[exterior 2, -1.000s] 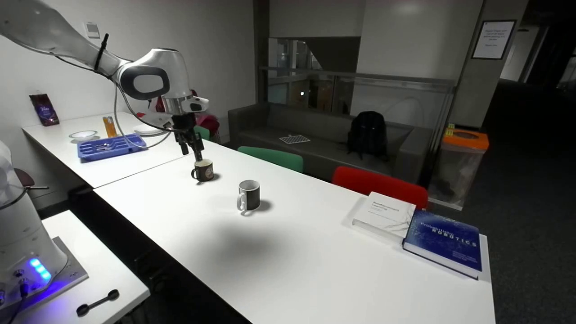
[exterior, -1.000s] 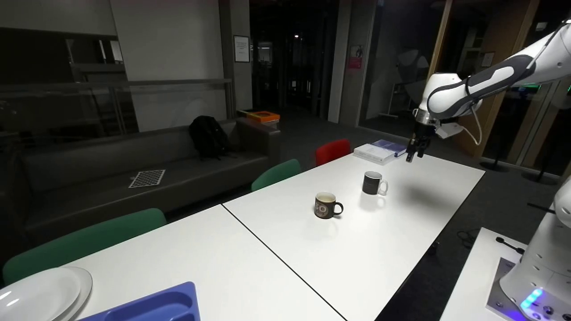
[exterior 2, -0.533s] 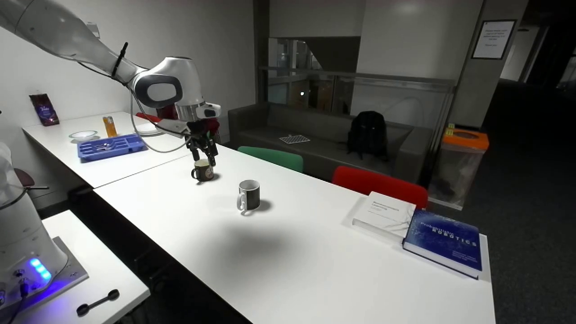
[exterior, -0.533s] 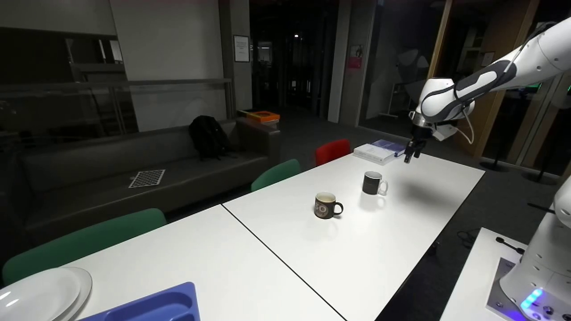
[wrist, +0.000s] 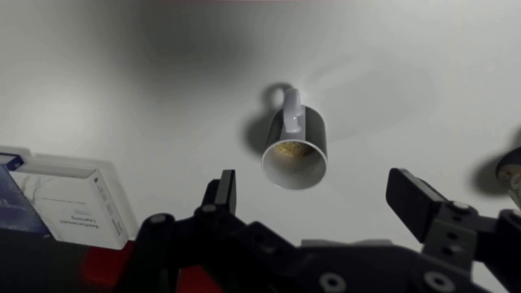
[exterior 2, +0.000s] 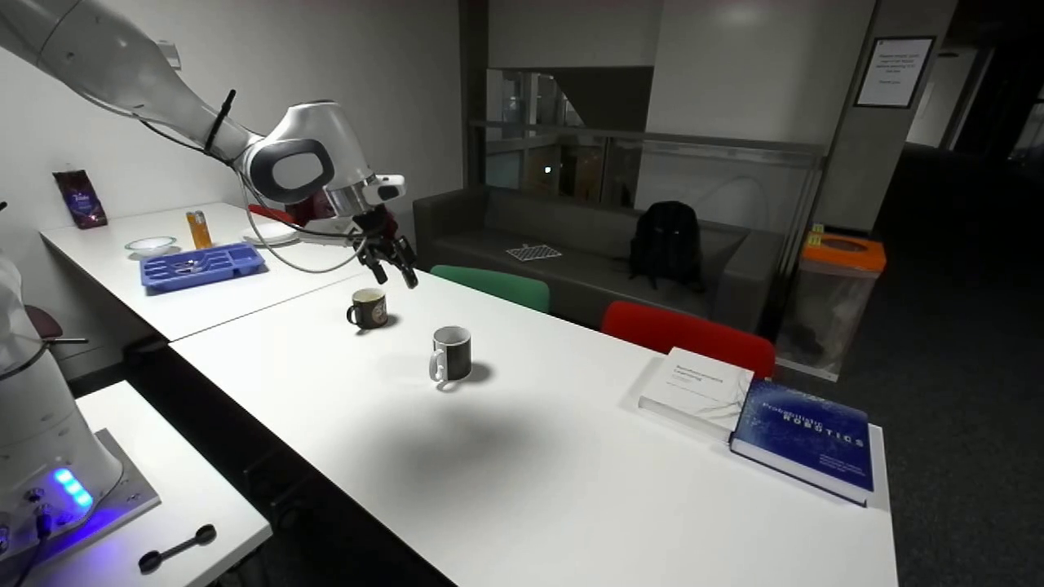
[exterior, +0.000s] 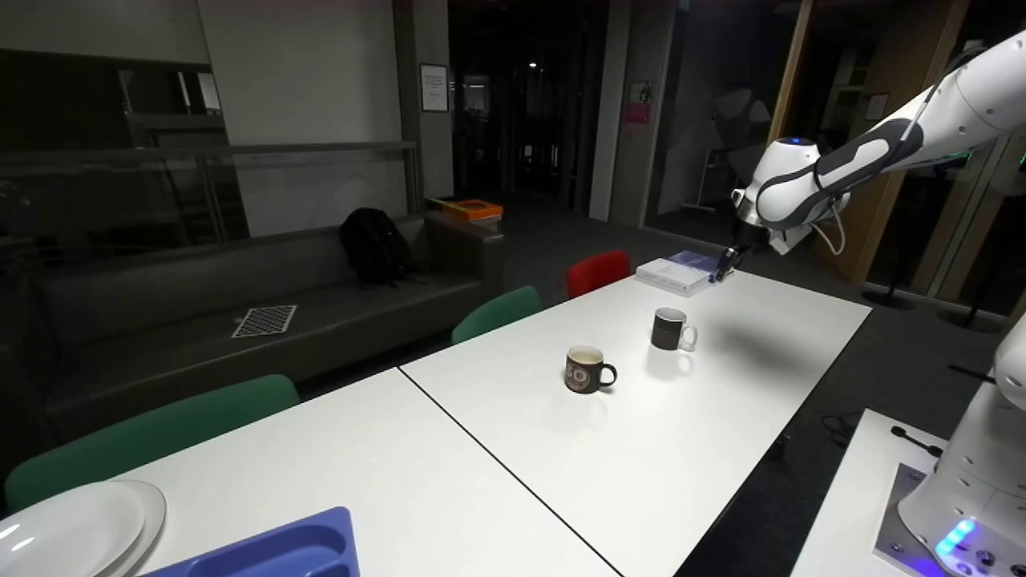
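Clearly apart — white-handled mug (wrist: 294,160) stands upright beyond wide-spread fingers (wrist: 412,200), between them sideways in wrist view.

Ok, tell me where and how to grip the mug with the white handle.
Probably best across the upper body of the white-handled mug, coming down from above. It stands upright, its walls look straight, and in the wrist view the handle points crosswise to the line between the fingers of the open end effector, so they could likely close on the two sides clear of it.
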Controlling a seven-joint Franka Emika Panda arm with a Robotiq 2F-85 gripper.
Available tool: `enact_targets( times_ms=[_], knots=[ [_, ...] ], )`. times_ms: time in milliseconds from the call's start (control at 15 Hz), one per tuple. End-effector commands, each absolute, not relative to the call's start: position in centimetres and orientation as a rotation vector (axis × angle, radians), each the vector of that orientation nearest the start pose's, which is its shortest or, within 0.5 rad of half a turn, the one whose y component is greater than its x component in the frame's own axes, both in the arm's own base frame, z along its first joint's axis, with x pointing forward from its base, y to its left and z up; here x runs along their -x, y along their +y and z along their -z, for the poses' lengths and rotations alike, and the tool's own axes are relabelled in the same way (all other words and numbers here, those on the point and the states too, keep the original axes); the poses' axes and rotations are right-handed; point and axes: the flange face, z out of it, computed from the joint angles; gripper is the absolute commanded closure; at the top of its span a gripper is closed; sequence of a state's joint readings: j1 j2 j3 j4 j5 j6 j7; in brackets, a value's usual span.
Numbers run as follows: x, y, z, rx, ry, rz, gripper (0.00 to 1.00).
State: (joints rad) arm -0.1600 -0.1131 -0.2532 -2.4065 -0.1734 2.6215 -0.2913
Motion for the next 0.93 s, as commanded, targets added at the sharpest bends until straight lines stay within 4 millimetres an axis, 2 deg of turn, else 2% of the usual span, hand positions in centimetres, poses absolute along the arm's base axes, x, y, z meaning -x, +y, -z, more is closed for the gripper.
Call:
enact_targets(
  times_ms=[0,467,867],
  knots=[
    [-47.2,-21.3,-38.0,3.364,-0.162,0.564,0.00],
    [-48.9,-21.1,-34.7,3.339,-0.485,0.656,0.00],
    [-49.6,-20.0,-32.2,3.235,-0.638,0.652,0.00]
  ],
)
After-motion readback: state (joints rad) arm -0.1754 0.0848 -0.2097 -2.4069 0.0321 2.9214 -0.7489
